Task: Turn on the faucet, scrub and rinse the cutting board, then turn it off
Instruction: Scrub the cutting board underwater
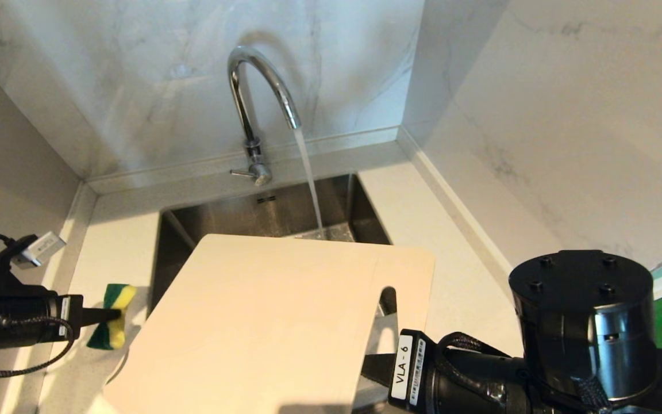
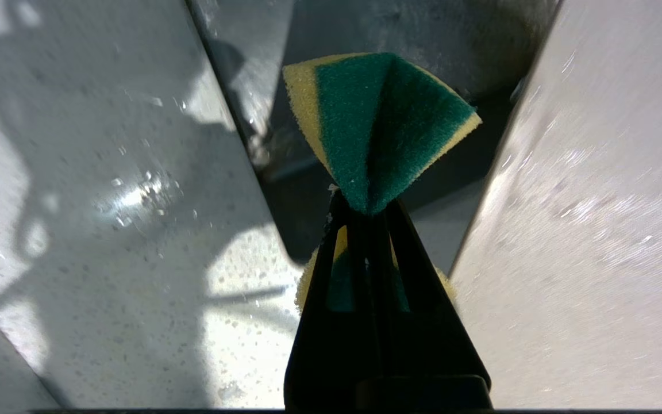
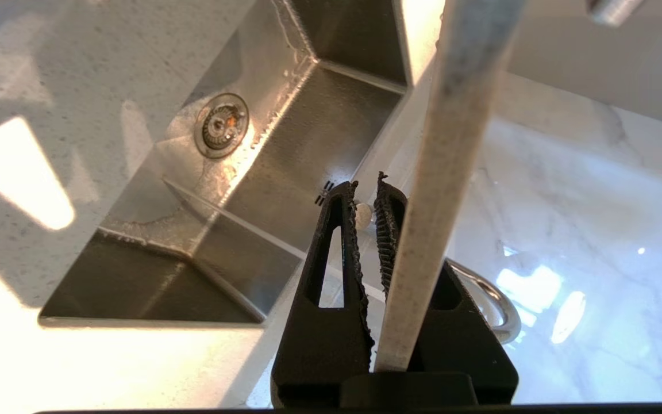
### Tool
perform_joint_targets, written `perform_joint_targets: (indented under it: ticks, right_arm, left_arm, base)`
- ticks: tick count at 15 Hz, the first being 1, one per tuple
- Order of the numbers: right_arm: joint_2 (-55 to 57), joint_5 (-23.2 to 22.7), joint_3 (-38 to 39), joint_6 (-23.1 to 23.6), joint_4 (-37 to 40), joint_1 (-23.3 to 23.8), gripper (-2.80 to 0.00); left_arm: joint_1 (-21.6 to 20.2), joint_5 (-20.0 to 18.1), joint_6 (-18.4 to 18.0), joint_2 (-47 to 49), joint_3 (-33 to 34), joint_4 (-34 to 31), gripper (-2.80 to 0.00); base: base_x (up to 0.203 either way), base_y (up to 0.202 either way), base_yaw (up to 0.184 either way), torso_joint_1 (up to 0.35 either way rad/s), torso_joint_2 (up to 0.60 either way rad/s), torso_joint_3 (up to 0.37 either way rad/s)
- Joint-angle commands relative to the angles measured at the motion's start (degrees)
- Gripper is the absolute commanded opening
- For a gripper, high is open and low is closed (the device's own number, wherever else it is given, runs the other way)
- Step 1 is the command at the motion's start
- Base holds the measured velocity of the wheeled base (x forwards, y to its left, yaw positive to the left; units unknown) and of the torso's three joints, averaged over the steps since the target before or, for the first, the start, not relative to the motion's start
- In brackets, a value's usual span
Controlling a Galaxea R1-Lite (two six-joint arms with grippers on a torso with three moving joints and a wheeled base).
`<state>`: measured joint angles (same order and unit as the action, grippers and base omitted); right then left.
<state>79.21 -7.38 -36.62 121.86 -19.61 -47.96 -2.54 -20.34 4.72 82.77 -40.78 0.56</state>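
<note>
Cutting board (image 1: 268,322) tilted over steel sink (image 1: 285,213).

Faucet (image 1: 256,98) running; cutting board (image 1: 268,322) tilted over sink (image 1: 285,213); left tool (image 1: 114,315) pinching sponge (image 1: 112,316).

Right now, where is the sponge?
In the head view the sponge is on the left, pinched in the left pincer above the counter, just beside the cutting board's left edge.
</note>
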Motion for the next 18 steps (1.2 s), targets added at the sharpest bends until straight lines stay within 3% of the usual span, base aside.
perform_joint_targets:
  ticks: [1,4,7,10,12,14,18]
  right_arm:
    - [-0.03,-0.01,0.53,-0.07,-0.07,0.06,-2.8]
    - [0.06,0.26,0.23,-0.3,-0.16,0.06,-2.8]
    - [0.15,0.34,0.06,-0.3,-0.16,0.15,-2.8]
    - [-0.09,0.39,0.23,-0.38,-0.13,0.23,-2.8]
    - [0.15,0.43,0.23,-0.39,-0.13,0.23,-2.8]
    - [0.66,0.75,0.32,-0.39,-0.16,0.26,-2.8]
    - [0.59,0.96,0.32,-1.36,-0.16,0.32,-2.8]
  left_arm:
    - [-0.47,-0.88,1.95,-1.12,-7.81,-5.62,-2.8]
    - [6.85,-1.1,7.15,-3.05,-17.59,-16.72,-2.8]
    - [21.1,0.98,12.33,-5.42,-20.85,-23.95,-2.8]
    - [39.43,7.86,18.19,-8.22,-19.88,-27.62,-2.8]
    - [48.46,13.36,21.66,-9.01,-18.58,-28.96,-2.8]
    - [51.77,17.55,23.38,-8.0,-17.79,-29.66,-2.8]
    - [53.19,17.88,23.1,-8.24,-12.34,-29.37,-2.8]
  base:
    - [0.0,0.0,0.0,0.0,0.0,0.0]
    - [0.0,0.0,0.0,0.0,0.0,0.0]
    - [0.0,0.0,0.0,0.0,0.0,0.0]
    - [0.0,0.0,0.0,0.0,0.0,0.0]
    - [0.0,0.0,0.0,0.0,0.0,0.0]
    - [0.0,0.0,0.0,0.0,0.0,0.0]
    - [0.0,0.0,0.0,0.0,0.0,0.0]
